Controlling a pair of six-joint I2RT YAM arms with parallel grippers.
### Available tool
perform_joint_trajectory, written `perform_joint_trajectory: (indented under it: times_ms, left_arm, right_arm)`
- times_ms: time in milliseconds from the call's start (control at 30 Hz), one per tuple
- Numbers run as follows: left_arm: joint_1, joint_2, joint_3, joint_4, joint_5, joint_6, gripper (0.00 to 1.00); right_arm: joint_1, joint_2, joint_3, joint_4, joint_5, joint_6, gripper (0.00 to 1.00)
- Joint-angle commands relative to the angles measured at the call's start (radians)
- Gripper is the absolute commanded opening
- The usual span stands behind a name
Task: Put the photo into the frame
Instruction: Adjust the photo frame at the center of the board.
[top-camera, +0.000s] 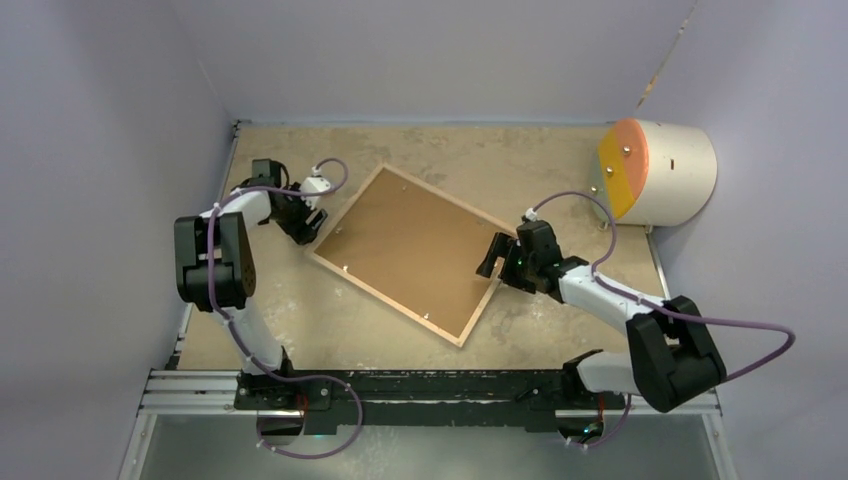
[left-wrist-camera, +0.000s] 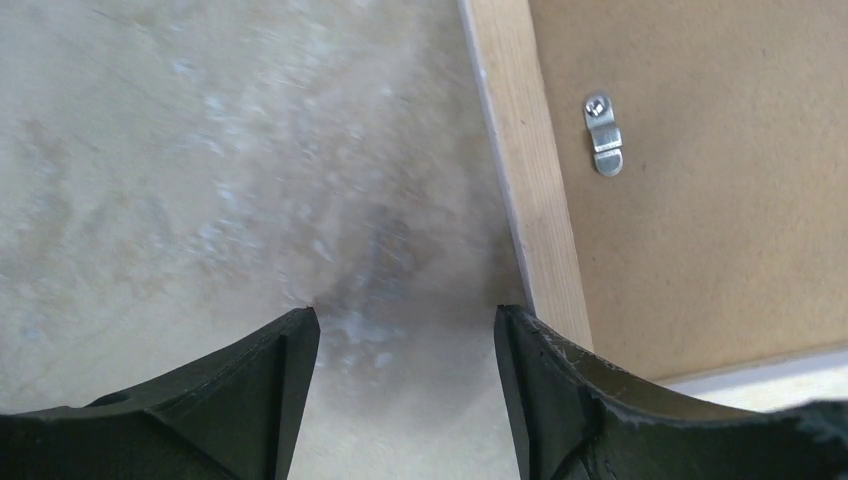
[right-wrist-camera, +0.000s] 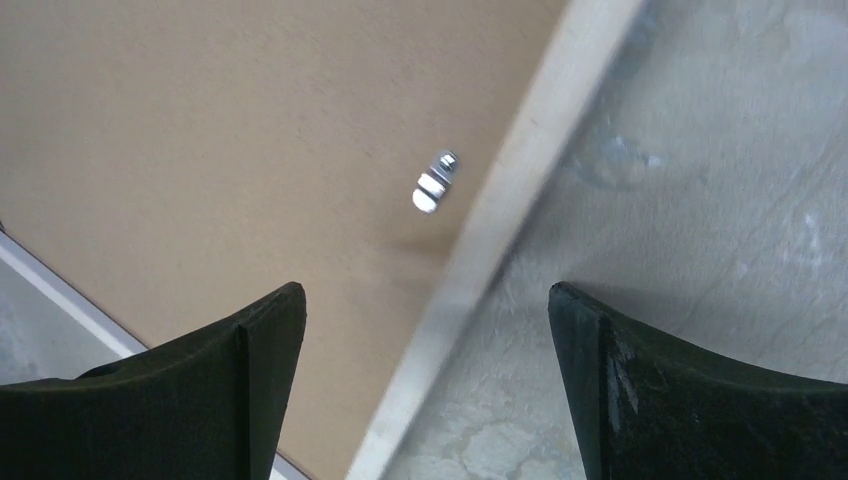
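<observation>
The frame (top-camera: 386, 300) lies face down and slanted on the table, its light wood rim up and the brown backing board (top-camera: 410, 250) inside it. The photo is not in view. My left gripper (top-camera: 305, 225) is open and empty at the frame's left corner; in the left wrist view (left-wrist-camera: 405, 325) it is over bare table beside the rim (left-wrist-camera: 535, 200). My right gripper (top-camera: 492, 258) is open and empty at the frame's right edge; in the right wrist view (right-wrist-camera: 425, 300) its fingers straddle the rim (right-wrist-camera: 520, 190).
Small metal clips (left-wrist-camera: 603, 135) (right-wrist-camera: 433, 185) sit on the backing board near the rim. A white cylinder with an orange and yellow face (top-camera: 660, 170) lies at the back right. Walls close in the left, back and right. A black rail (top-camera: 430, 385) runs along the near edge.
</observation>
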Motion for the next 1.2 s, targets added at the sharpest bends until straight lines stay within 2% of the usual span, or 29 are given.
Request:
perform_joint_trajectory:
  times_ms: [0,100,267,367,533,700,833,933,1000,1133,1167]
  left_arm:
    - [-0.01,-0.041,-0.116,-0.157,0.056,0.11,0.68]
    - [-0.027,-0.091,-0.183,-0.203,0.089,0.144,0.68]
    - [-0.144,-0.192,-0.32,-0.232,0.106,0.163,0.68]
    - [-0.169,-0.244,-0.343,-0.277,0.161,0.18,0.68]
    - [-0.164,-0.269,-0.32,-0.353,0.199,0.195,0.68]
    - [-0.065,-0.249,-0.197,-0.398,0.243,0.174,0.73]
    - [-0.031,-0.202,-0.107,-0.431,0.319,0.107,0.76]
    - [-0.033,-0.185,-0.105,-0.428,0.369,0.084,0.77]
    - [-0.033,-0.164,-0.109,-0.432,0.397,0.076,0.77]
    - [-0.033,-0.116,-0.116,-0.406,0.404,0.062,0.73]
    - [-0.033,-0.108,-0.12,-0.394,0.401,0.052,0.71]
  right_arm:
    - [-0.014,0.051,0.057,0.07,0.006,-0.027,0.92]
    - [-0.03,0.109,0.1,0.069,0.001,-0.06,0.93]
    - [-0.051,0.154,0.148,0.05,0.002,-0.118,0.95]
    - [-0.057,0.166,0.178,0.032,-0.009,-0.146,0.96]
    - [-0.061,0.198,0.268,-0.033,0.019,-0.19,0.96]
    - [-0.061,0.117,0.355,-0.082,0.106,-0.211,0.96]
    - [-0.075,0.009,0.307,0.011,0.139,-0.028,0.99]
    - [-0.098,-0.012,0.278,0.116,0.006,-0.039,0.99]
    - [-0.082,0.012,0.307,0.118,-0.035,-0.069,0.99]
    - [0.013,0.08,0.322,0.11,-0.09,0.003,0.99]
    - [0.052,0.093,0.322,0.126,-0.1,0.005,0.95]
